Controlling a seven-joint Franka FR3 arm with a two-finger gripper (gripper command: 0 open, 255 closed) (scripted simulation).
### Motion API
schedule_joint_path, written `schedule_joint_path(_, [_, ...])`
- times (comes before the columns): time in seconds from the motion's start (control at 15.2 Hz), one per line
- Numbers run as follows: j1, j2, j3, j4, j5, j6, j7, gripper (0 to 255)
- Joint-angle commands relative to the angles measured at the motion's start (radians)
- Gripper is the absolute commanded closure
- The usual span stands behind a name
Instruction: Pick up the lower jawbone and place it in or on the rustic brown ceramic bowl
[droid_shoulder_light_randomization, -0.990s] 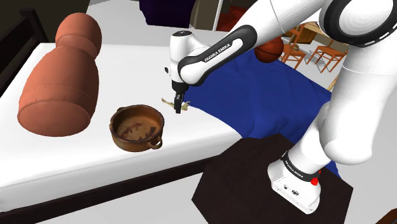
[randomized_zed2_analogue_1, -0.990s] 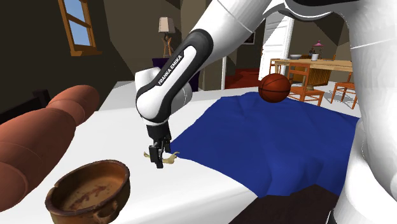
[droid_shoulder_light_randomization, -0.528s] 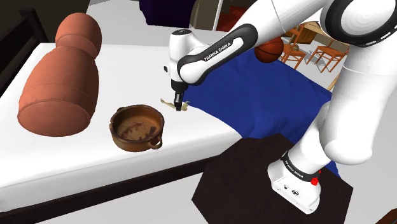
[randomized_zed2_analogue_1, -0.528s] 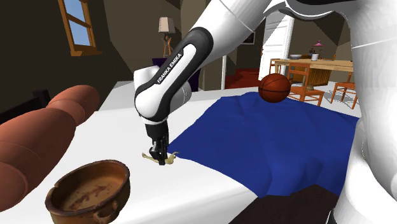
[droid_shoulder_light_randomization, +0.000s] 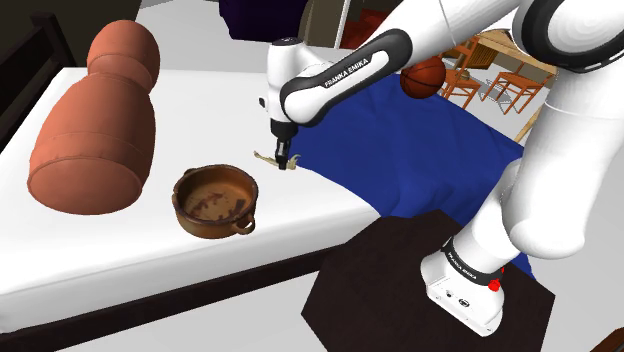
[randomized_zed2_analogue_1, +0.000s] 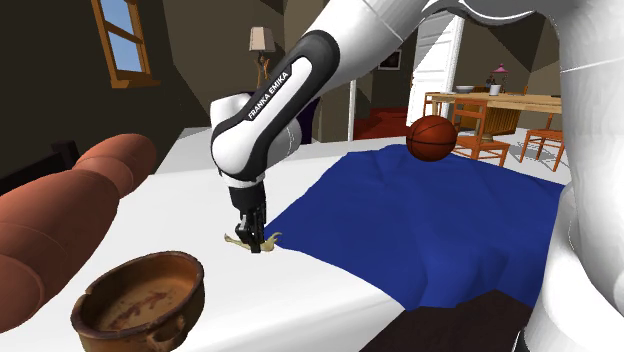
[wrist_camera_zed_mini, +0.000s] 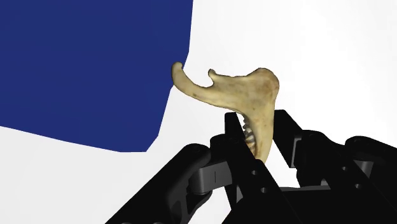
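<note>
At the shoulder view's far left a large terracotta-coloured vase with a rounded neck (droid_shoulder_light_randomization: 95, 125) lay on its side on the broad white surface (droid_shoulder_light_randomization: 130, 270). Just right of it stood the rustic brown ceramic bowl with two small handles (droid_shoulder_light_randomization: 205, 226), upright, reddish blotches on its inner floor. Right of the bowl and apart from it was the pale, curved lower jawbone (droid_shoulder_light_randomization: 264, 157), pinched in the all-black two-finger gripper (droid_shoulder_light_randomization: 283, 164), which pointed straight down from the white arm (droid_shoulder_light_randomization: 335, 72). The arm's dark sleeve bore white capitals reading "FRANKA EMIKA", legible again in the second exterior view. In the wrist view the gripper (wrist_camera_zed_mini: 254, 137) was closed narrowly on one branch of the jawbone (wrist_camera_zed_mini: 235, 95), a row of small teeth showing between the fingers (wrist_camera_zed_mini: 222, 130). In the second exterior view the jawbone (randomized_zed2_analogue_1: 235, 241) seemed to hang just clear of the white surface beside the bowl (randomized_zed2_analogue_1: 150, 325), though contact was hard to judge there. Further right a deep blue cloth (droid_shoulder_light_randomization: 420, 140) covered the surface, its edge close by the gripper (randomized_zed2_analogue_1: 256, 240). Beyond it sat a brown-orange ball with dark seams (droid_shoulder_light_randomization: 424, 78), then wooden chairs (droid_shoulder_light_randomization: 500, 75). At lower right stood the dark box stand (droid_shoulder_light_randomization: 390, 290).
</note>
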Motion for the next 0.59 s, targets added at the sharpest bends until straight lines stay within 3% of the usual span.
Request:
schedule_joint_path(0.0, [-0.001, -0.015, 0.001, 0.006, 0.003, -0.021, -0.004, 255])
schedule_joint_path(0.53, [-0.003, -0.079, 0.004, 0.036, 0.014, -0.115, -0.015, 255])
